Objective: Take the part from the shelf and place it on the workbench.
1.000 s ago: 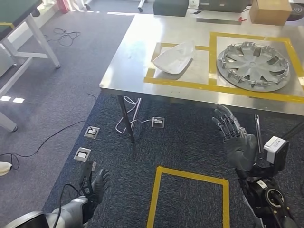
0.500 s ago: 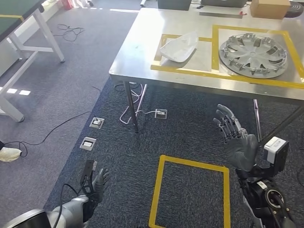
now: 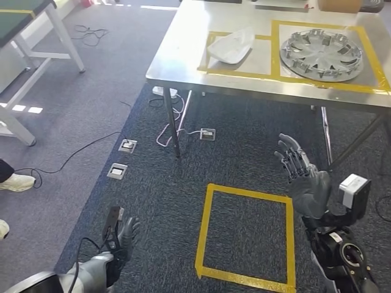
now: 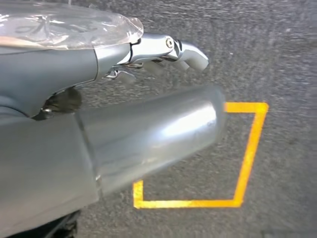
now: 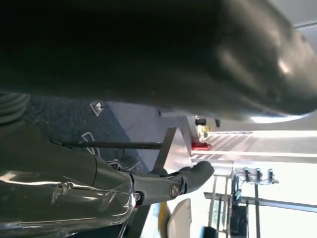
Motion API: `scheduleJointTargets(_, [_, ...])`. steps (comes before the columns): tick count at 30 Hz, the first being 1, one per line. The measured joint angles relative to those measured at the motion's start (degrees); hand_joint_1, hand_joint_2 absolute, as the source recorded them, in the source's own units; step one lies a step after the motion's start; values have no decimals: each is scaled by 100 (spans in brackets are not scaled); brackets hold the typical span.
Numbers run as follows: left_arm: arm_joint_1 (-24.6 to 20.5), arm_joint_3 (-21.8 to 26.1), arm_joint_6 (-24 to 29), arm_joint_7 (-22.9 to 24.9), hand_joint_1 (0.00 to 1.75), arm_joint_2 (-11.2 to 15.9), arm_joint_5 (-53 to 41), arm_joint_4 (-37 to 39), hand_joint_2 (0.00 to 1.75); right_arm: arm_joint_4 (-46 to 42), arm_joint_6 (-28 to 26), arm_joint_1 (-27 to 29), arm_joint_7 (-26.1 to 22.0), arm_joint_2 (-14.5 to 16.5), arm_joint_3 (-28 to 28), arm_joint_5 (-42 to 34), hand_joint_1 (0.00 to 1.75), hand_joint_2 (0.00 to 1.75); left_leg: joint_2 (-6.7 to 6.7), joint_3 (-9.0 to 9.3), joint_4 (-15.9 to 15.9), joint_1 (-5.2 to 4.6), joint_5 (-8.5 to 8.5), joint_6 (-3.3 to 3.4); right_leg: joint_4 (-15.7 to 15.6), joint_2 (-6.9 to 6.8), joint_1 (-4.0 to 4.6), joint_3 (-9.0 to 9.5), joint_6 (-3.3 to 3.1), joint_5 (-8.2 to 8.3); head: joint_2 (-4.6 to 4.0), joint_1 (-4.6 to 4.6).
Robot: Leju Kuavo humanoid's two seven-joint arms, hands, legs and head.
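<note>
A: Head view? 
B: The white curved plastic part (image 3: 230,46) lies on the steel tabletop (image 3: 184,49), inside yellow tape; right hand (image 3: 304,180) raised, fingers spread, holding nothing; left hand (image 3: 122,235) low, loosely curled.

A: Wrist views? 
B: Left hand (image 4: 112,59) above the dark carpet (image 4: 284,59), nothing held; right hand (image 5: 112,191), fingers extended; the part's pale edge beyond.

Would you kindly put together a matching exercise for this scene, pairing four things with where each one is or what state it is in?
Things:
1. white part
2. wheel cover
3. right hand
4. yellow tape square

Places or states:
A. on the carpet in front of the workbench
B. raised, fingers spread, holding nothing
C. on the workbench, in the smaller taped box
D. on the workbench, in the larger taped box

Pairs: 1-C, 2-D, 3-B, 4-A
</note>
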Motion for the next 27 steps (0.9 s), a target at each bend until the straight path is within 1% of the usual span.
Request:
scheduleJointTargets(1, [-4, 2, 1, 1, 0, 1, 11, 1, 0, 1, 1, 3, -5, 0, -1, -14, 0, 0, 7, 3, -45, -9, 1, 67, 2, 4, -15, -10, 39, 38, 0, 18])
scheduleJointTargets(2, [-2, 3, 3, 0, 0, 3, 23, 1, 0, 3, 5, 7, -14, 0, -2, -25, 0, 0, 24, -24, -41, -19, 44, 123, 41, 9, -35, -43, 70, 17, 0, 34])
scheduleJointTargets(3, [1, 5, 5, -1, 0, 5, 31, 1, 0, 5, 14, 11, -27, 0, -5, -31, 0, 0, 42, -54, -44, -23, 86, 182, 179, 14, -48, -119, 94, -94, 0, 51])
scheduleJointTargets(4, [4, 10, 7, -2, 0, 6, 39, 1, 0, 7, 23, 14, -40, 0, -8, -36, 0, 0, 62, -93, -52, -22, 133, 234, 454, 18, -60, -240, 109, -292, 0, 73])
scheduleJointTargets(5, [5, 16, 9, -3, 0, 8, 43, 1, 0, 10, 32, 16, -52, 0, -11, -40, 0, 0, 77, -143, -50, -33, 175, 271, 855, 20, -66, -392, 119, -550, 0, 96])
scheduleJointTargets(6, [9, 21, 10, -5, 0, 10, 46, 1, 0, 15, 41, 19, -63, 0, -13, -41, 0, 0, 84, -197, -47, -45, 216, 294, 1308, 20, -67, -544, 129, -798, 0, 114])
scheduleJointTargets(7, [18, 25, 10, -7, 0, 11, 50, 1, 0, 23, 50, 23, -73, 0, -13, -44, 0, 0, 90, -251, -43, -59, 256, 302, 1684, 20, -67, -641, 137, -972, 0, 125])
scheduleJointTargets(8, [30, 26, 10, -9, 0, 10, 51, 1, 0, 35, 57, 27, -80, 0, -14, -47, 0, 0, 93, -299, -39, -72, 292, 303, 1865, 20, -66, -641, 137, -1043, 0, 131])
scheduleJointTargets(9, [41, 27, 10, -11, 0, 9, 55, 1, 0, 48, 65, 27, -85, 0, -16, -49, 0, 0, 95, -337, -33, -83, 321, 297, 1797, 18, -63, -518, 128, -1006, 0, 135])
scheduleJointTargets(10, [49, 27, 10, -13, 0, 8, 60, 1, 0, 58, 74, 24, -90, 0, -19, -51, 0, 0, 99, -363, -26, -90, 342, 288, 1479, 12, -58, -273, 107, -880, 0, 138])
scheduleJointTargets(11, [53, 28, 10, -16, 0, 5, 64, 1, 0, 63, 81, 15, -95, 0, -22, -53, 0, 0, 107, -377, -17, -93, 355, 278, 1026, -12, -47, 21, 76, -749, 0, 140])
scheduleJointTargets(12, [53, 28, 10, -18, 0, 3, 69, 1, 0, 66, 90, 3, -98, 1, -25, -53, 0, 0, 119, -392, -2, -106, 364, 261, 596, -51, -23, 282, 41, -658, 0, 141])
scheduleJointTargets(13, [52, 29, 10, -20, 0, 2, 76, 1, 0, 66, 97, -18, -102, 3, -26, -53, 0, 0, 132, -415, 16, -113, 374, 240, 278, -81, 1, 472, 7, -619, 0, 144])
scheduleJointTargets(14, [53, 30, 10, -22, 0, 3, 81, 1, 0, 68, 100, -35, -105, 6, -27, -53, 0, 0, 150, -442, 33, -119, 386, 214, 116, -101, 25, 552, -24, -627, 0, 142])
scheduleJointTargets(15, [56, 31, 10, -24, 0, 4, 87, 1, 0, 71, 104, -45, -108, 9, -28, -53, 0, 0, 168, -470, 44, -123, 404, 181, 76, -98, 43, 568, -49, -635, 0, 140])
scheduleJointTargets(16, [59, 32, 10, -26, 0, 5, 92, 1, 0, 73, 106, -49, -110, 11, -29, -53, 0, 0, 183, -488, 51, -122, 419, 154, 59, -76, 35, 568, -77, -619, 0, 137])
scheduleJointTargets(17, [61, 33, 10, -29, 0, 5, 93, 1, 0, 77, 107, -47, -110, 11, -31, -53, 0, 0, 181, -502, 81, -118, 402, 125, 45, -60, 22, 556, -106, -590, 0, 136])
scheduleJointTargets(18, [62, 34, 10, -34, 0, 8, 97, 1, 0, 79, 107, -52, -111, 13, -34, -53, 0, 0, 156, -552, 193, -113, 320, 94, 26, -46, 7, 547, -139, -559, 0, 133])
scheduleJointTargets(19, [61, 36, 10, -42, 0, 15, 100, 1, 0, 81, 107, -58, -111, 16, -34, -51, 0, 0, 116, -655, 424, -104, 172, 65, 6, -31, -9, 534, -171, -526, 0, 120])
scheduleJointTargets(20, [64, 37, 10, -49, 0, 23, 104, 1, 0, 83, 107, -61, -112, 20, -33, -47, 0, 0, 72, -815, 774, -90, -30, 35, -2, -15, -11, 510, -190, -500, 0, 109])
scheduleJointTargets(21, [71, 38, 10, -55, 0, 31, 110, 1, 0, 84, 106, -60, -112, 24, -31, -43, 0, 0, 44, -1018, 1196, -81, -240, 12, -1, 6, -9, 475, -204, -479, 0, 92])
scheduleJointTargets(22, [83, 38, 10, -59, 0, 36, 114, 1, 0, 87, 105, -50, -111, 26, -27, -39, 0, 0, 32, -1202, 1575, -71, -388, -7, 0, 31, -8, 444, -206, -460, 0, 80])
scheduleJointTargets(23, [98, 38, 9, -61, 0, 39, 118, 1, 0, 93, 104, -38, -110, 26, -26, -35, 0, 0, 31, -1313, 1798, -60, -439, -19, 2, 58, -9, 417, -201, -442, 0, 73])
scheduleJointTargets(24, [111, 39, 9, -62, 0, 43, 121, 1, 0, 98, 104, -28, -110, 26, -26, -34, 0, 0, 30, -1307, 1791, -46, -375, -27, 4, 86, -10, 396, -191, -424, 0, 64])
scheduleJointTargets(25, [119, 40, 8, -63, 0, 46, 122, 1, 0, 103, 103, -21, -110, 26, -26, -33, 0, 0, 27, -1177, 1543, -29, -213, -32, 6, 115, -12, 383, -178, -408, 0, 55])
scheduleJointTargets(26, [120, 41, 8, -67, 0, 51, 123, 1, 0, 104, 102, -18, -110, 27, -26, -31, 0, 0, 10, -949, 1116, -8, 0, -35, 12, 141, -14, 376, -162, -397, 0, 49])
scheduleJointTargets(27, [116, 44, 8, -71, 0, 54, 123, 1, 0, 104, 101, -20, -110, 27, -26, -29, 0, 0, -28, -718, 673, 4, 163, -36, 21, 166, -7, 363, -139, -389, 0, 43])
